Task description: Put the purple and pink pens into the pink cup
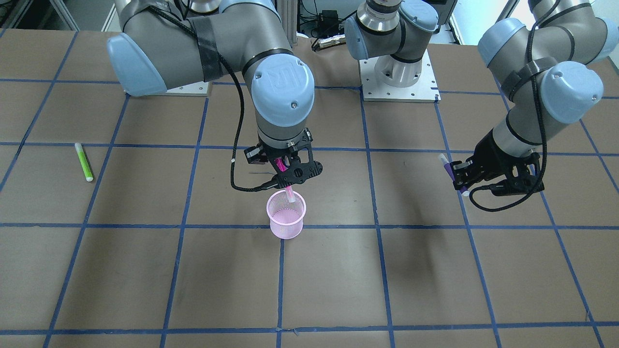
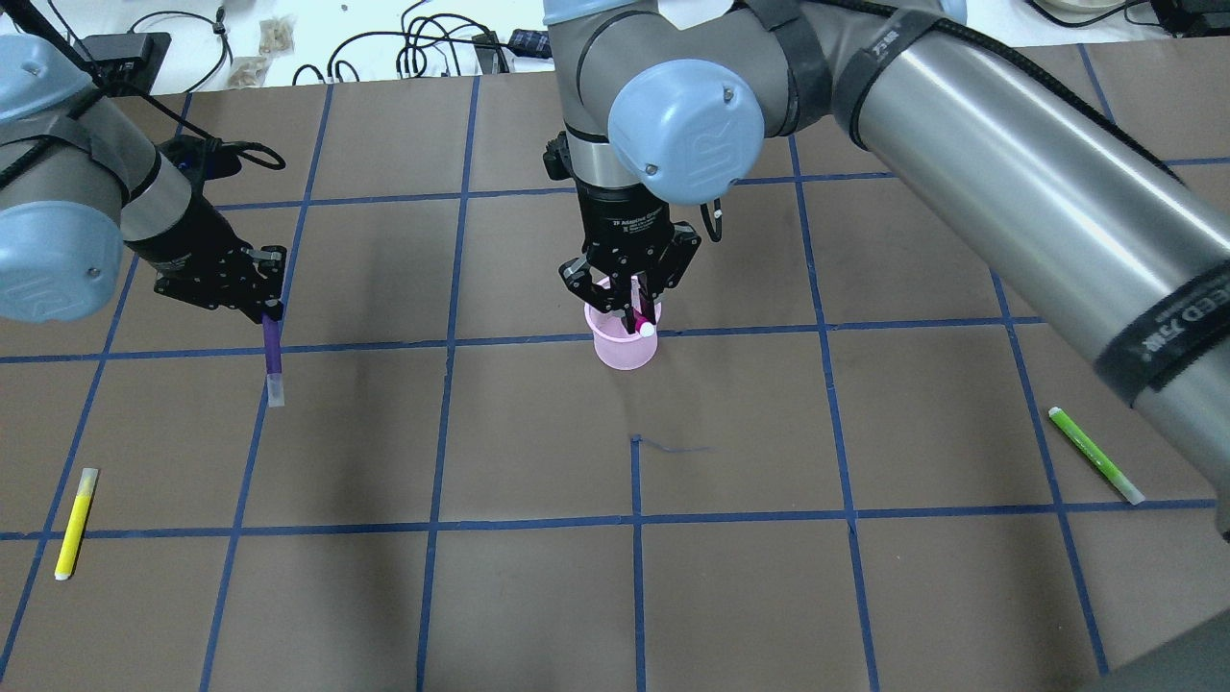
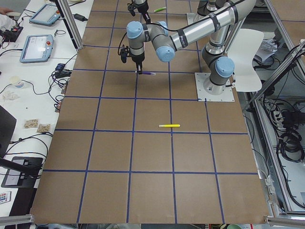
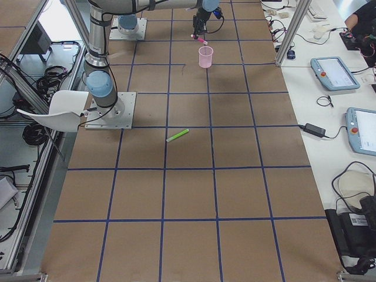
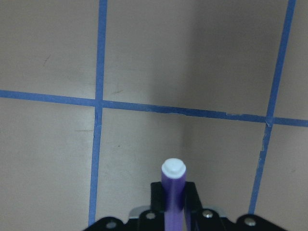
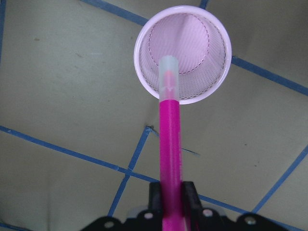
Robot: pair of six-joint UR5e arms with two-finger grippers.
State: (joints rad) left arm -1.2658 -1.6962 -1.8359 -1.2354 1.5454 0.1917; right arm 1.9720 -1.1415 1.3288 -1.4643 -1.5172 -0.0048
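Note:
The pink mesh cup (image 1: 286, 215) stands upright near the table's middle; it also shows in the overhead view (image 2: 625, 348) and the right wrist view (image 6: 183, 53). My right gripper (image 1: 289, 176) is shut on the pink pen (image 6: 169, 144) and holds it tip-down just above the cup's rim, its clear cap over the opening. My left gripper (image 2: 259, 308) is shut on the purple pen (image 2: 273, 358), held above the table well to the cup's left in the overhead view. The purple pen also shows in the left wrist view (image 5: 173, 180), with bare table below it.
A green pen (image 2: 1095, 468) lies on the table at the right in the overhead view; it also shows in the front-facing view (image 1: 83, 162). A yellow pen (image 2: 75, 522) lies at the near left. Blue tape lines grid the brown table.

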